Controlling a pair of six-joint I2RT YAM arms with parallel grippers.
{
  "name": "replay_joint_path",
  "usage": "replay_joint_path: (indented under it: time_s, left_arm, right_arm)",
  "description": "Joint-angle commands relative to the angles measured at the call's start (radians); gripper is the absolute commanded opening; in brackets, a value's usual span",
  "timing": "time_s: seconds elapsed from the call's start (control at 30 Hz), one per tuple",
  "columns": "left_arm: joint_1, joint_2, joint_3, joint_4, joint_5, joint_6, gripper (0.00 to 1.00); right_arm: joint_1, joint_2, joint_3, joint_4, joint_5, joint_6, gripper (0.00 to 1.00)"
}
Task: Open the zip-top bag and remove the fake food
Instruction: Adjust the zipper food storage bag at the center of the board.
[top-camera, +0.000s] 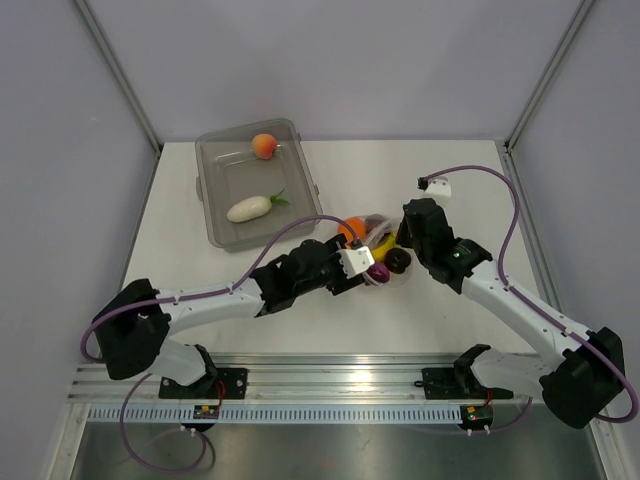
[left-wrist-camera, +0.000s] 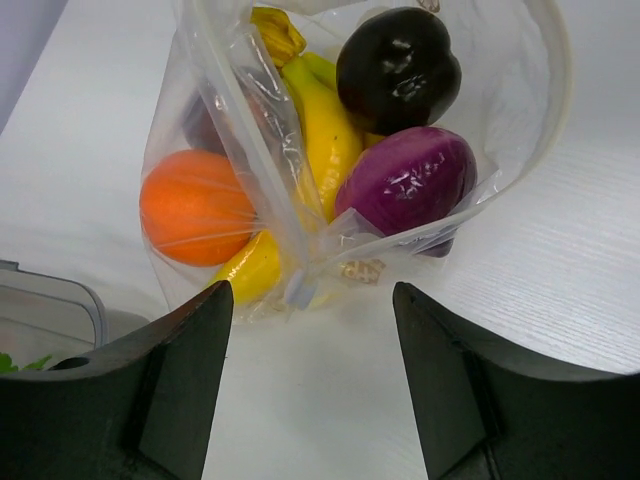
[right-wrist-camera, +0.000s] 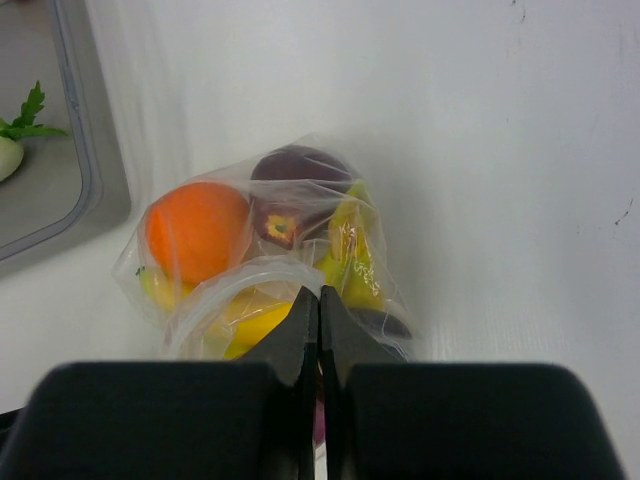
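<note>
Several pieces of fake food (left-wrist-camera: 405, 180) sit inside the zip-top bag (right-wrist-camera: 260, 250), which lies near the middle of the table (top-camera: 420, 320), its mouth gaping toward the near edge. Through the clear film show an orange (left-wrist-camera: 195, 207), a yellow banana bunch (left-wrist-camera: 325, 130), a dark round piece (left-wrist-camera: 398, 68) and, in the right wrist view, a dark red apple (right-wrist-camera: 280, 225).

The right gripper (right-wrist-camera: 319, 300) has its jaws pressed together, apparently pinching the pale zip rim of the bag on the side nearer the right edge. The left gripper (left-wrist-camera: 310, 310) hangs just short of the mouth with its jaws spread wide and the bag's clear film and zip edge between them.

Toward the far left corner stands a clear-grey tub (top-camera: 225, 175) holding a peach (top-camera: 263, 146) and a white radish (top-camera: 248, 208).

With the bag open and two pieces already in the tub, the opening step looks done and the emptying looks partly done. The next move likely calls for the left gripper to ease in through the mouth and close on a piece nearest the opening, the purple-red one or the dark round one. The right gripper would need to hold the rim steady so the soft film does not fold shut or drag along.
</note>
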Motion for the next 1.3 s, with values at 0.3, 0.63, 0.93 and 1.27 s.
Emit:
replay_joint_path:
  time_s: [0.3,0.63,0.93,1.27]
  left_arm:
    - [-0.019,0.087,0.101,0.005,-0.102,0.038,0.53]
    - [-0.019,0.078,0.141,-0.048,-0.119,-0.005,0.11]
    - [-0.02,-0.021,0.144,-0.095,-0.07,-0.052,0.03]
    - [-0.028,-0.166,0.115,-0.089,-0.035,-0.134,0.0]
  right_arm:
    - [-0.011,-0.042,0.003,0.047,-0.032,0.015,0.0]
    - [-0.013,-0.048,-0.004,0.057,-0.043,0.015,0.0]
    - [-0.013,-0.046,-0.01,0.065,-0.038,0.02,0.0]
    - [-0.013,-0.04,-0.012,0.07,-0.043,0.026,0.0]
